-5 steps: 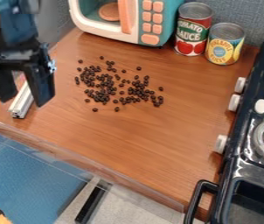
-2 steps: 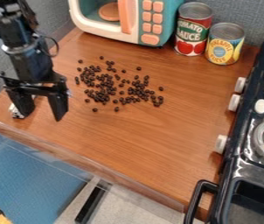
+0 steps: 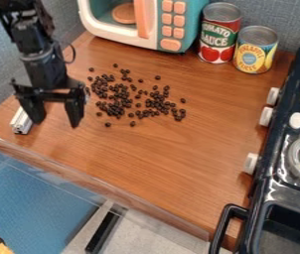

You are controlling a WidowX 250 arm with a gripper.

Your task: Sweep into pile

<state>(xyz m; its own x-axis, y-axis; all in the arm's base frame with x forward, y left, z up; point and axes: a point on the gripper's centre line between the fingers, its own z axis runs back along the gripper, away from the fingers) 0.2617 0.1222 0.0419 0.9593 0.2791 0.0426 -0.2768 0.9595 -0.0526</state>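
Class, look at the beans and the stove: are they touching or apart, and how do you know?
Apart. The camera view plainly shows a wide stretch of counter between the beans and the stove.

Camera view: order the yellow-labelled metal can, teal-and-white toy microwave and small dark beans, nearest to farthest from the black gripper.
1. Small dark beans, image-right of the gripper.
2. Toy microwave, at the back.
3. Yellow-labelled can, right of the microwave.

The arm [image 3: 43,62] I'm driving is mostly black, with bulky, angular joints and a rounded section above the gripper [image 3: 55,123]. I see a thin black cable [image 3: 74,52] looping beside that section. The gripper has a broad crossbar and two thick, tapering black fingers [image 3: 74,111].
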